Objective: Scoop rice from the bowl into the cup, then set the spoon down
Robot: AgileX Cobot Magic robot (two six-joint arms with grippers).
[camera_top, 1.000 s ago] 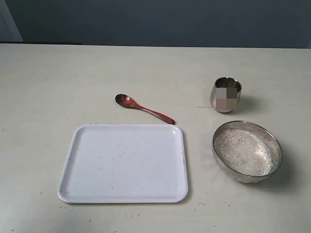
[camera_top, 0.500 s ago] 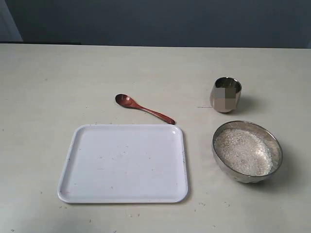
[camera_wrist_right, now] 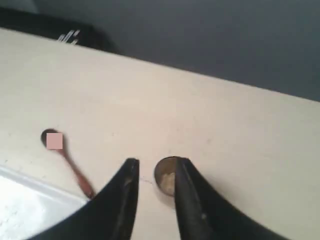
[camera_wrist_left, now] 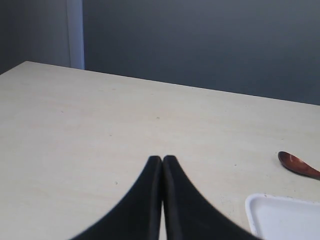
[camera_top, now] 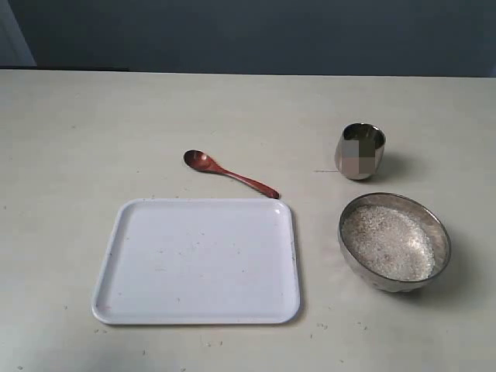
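The dark red-brown spoon (camera_top: 230, 174) lies flat on the table just behind the tray, bowl end to the left. The small steel cup (camera_top: 360, 151) stands upright at the right. In front of it sits the wide metal bowl (camera_top: 346, 260), holding white rice (camera_top: 387, 242). Neither arm shows in the exterior view. My right gripper (camera_wrist_right: 157, 167) hangs open above the table with nothing between its fingers; the cup (camera_wrist_right: 164, 175) sits beyond its tips, partly behind one finger, and the spoon (camera_wrist_right: 70, 162) lies off to the side. My left gripper (camera_wrist_left: 162, 159) is shut and empty, far from the spoon (camera_wrist_left: 299, 165).
A white rectangular tray (camera_top: 198, 260) lies at the middle front, with a few stray grains on it. Its corner shows in both wrist views (camera_wrist_left: 282, 215) (camera_wrist_right: 20, 205). A dark wall runs behind the table's far edge.
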